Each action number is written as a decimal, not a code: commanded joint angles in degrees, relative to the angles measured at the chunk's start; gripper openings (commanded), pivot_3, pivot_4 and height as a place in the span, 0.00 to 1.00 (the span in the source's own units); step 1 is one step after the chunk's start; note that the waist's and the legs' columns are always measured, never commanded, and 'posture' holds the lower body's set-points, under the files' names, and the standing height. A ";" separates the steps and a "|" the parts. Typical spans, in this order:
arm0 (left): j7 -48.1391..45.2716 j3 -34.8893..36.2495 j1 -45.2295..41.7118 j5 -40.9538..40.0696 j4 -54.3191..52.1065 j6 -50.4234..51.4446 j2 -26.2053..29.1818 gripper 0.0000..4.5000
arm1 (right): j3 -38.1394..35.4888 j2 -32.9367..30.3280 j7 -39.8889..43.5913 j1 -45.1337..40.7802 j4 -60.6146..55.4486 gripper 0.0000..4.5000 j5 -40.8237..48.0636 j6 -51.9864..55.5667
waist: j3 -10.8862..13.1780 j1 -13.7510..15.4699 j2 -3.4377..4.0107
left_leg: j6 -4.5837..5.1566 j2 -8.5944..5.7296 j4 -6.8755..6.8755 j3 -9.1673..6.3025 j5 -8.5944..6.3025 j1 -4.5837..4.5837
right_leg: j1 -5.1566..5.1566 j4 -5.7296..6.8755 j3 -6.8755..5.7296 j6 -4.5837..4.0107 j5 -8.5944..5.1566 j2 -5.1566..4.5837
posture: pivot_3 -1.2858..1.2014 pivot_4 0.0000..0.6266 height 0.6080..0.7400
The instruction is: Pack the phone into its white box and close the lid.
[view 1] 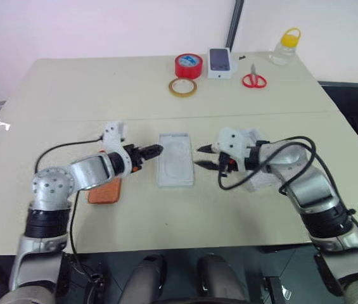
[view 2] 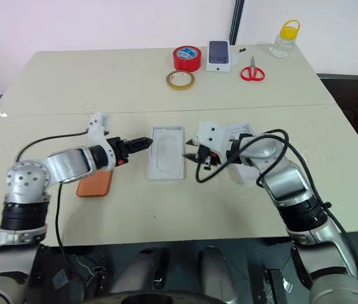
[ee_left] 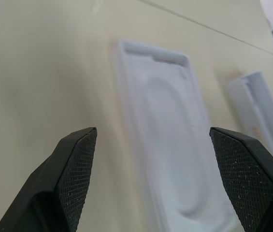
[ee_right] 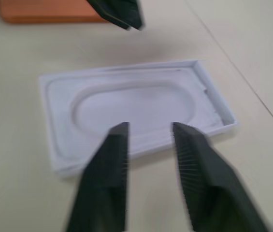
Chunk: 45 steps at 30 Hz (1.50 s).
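The orange phone (view 1: 106, 191) lies flat on the table, partly under my left forearm. My left gripper (view 1: 156, 151) is open and empty, and it points at the left edge of a shallow white tray (view 1: 175, 159) with an oval embossing. From the other side my right gripper (view 1: 202, 157) faces the same tray. It is open with a narrow gap between its fingers (ee_right: 114, 159) and holds nothing. A white cardboard box part (ee_left: 257, 104) lies beneath my right forearm. It is mostly hidden, and I cannot tell whether it is the white box or the lid.
At the far edge stand a red tape roll (view 1: 188, 65), a tan tape ring (view 1: 183, 87), a small white box picturing a dark phone (view 1: 220, 62), red scissors (view 1: 253, 80) and a jar with a yellow lid (view 1: 285, 47).
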 commanded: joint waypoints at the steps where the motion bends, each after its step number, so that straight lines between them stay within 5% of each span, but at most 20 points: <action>1: -13.08 0.29 2.62 10.40 -3.37 -5.71 4.53 0.88 | 1.38 3.26 -3.99 -3.14 0.92 0.01 -1.07 3.45 | 0.00 -0.01 0.00 | 0.00 0.00 -0.01 0.00 0.00 0.00 | 0.00 -0.01 0.01 0.00 0.00 0.00 | 0.52 0.24 1.00; 8: -40.19 -3.77 13.88 31.30 -7.77 -22.10 15.87 0.88 | 10.70 12.28 -11.79 -10.80 12.51 0.01 -9.17 3.98 | 0.03 -0.06 0.06 | 0.00 0.00 -0.13 0.02 0.00 0.00 | -0.05 -0.08 0.02 -0.02 0.00 -0.02 | 0.52 0.24 1.00; 16: -52.62 -0.09 22.18 33.73 -10.93 -24.68 16.78 0.88 | 13.80 17.95 -16.23 -16.74 28.11 0.01 -14.59 -2.19 | 0.06 -0.21 0.10 | 0.00 -0.01 -0.15 0.00 0.00 -0.02 | -0.07 -0.10 -0.01 -0.02 0.00 -0.03 | 0.52 0.24 1.00; 34: -53.06 0.58 24.25 36.55 -15.99 -21.50 11.57 0.88 | 12.71 19.74 -21.61 -17.51 36.45 0.01 -22.07 -9.84 | 0.08 -0.37 0.13 | -0.01 0.02 -0.19 0.00 0.00 -0.01 | -0.10 -0.05 0.00 -0.03 0.01 0.01 | 0.52 0.24 1.00; 45: -45.69 8.24 21.81 32.61 -11.60 -12.70 8.15 0.88 | 7.38 18.78 -11.13 -11.60 15.63 0.01 -12.04 -4.02 | 0.08 -0.41 0.13 | 0.00 0.03 -0.18 -0.01 0.00 -0.01 | -0.10 -0.04 0.00 -0.03 0.01 0.03 | 0.52 0.24 1.00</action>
